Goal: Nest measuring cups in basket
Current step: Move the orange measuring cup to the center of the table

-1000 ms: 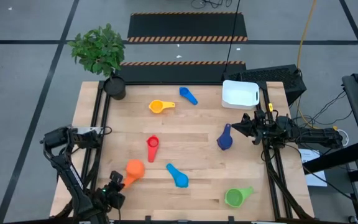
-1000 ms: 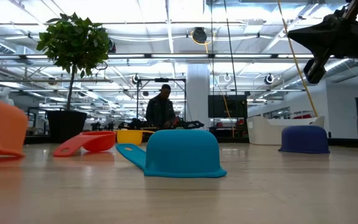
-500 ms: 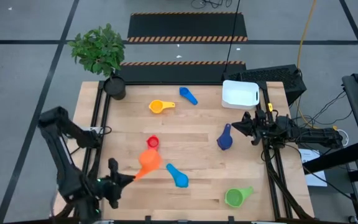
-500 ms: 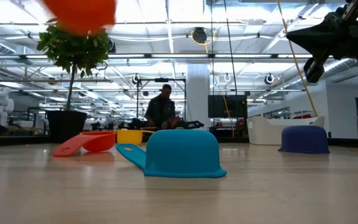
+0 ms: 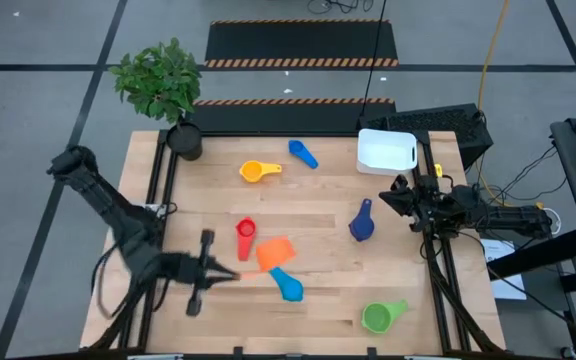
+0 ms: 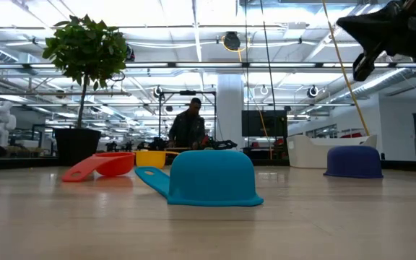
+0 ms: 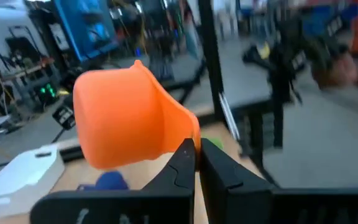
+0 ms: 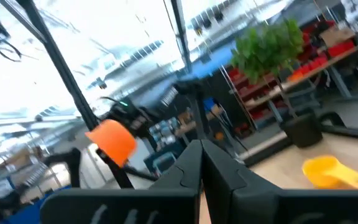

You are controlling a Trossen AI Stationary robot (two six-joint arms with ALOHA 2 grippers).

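One orange cup (image 5: 275, 252), probably light, stiff and slick plastic best pinched by its flat handle, hangs above mid-table in the left gripper (image 7: 197, 163), jaws clamped on that handle, while the right gripper (image 5: 393, 196), jaws pressed together, waits near the basket (image 5: 386, 151).

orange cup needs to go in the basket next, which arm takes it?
Left. The left gripper is already shut on the orange cup's handle, holding it above mid-table. The right gripper sits nearer the basket but holds nothing, fingers closed, beside the navy cup.
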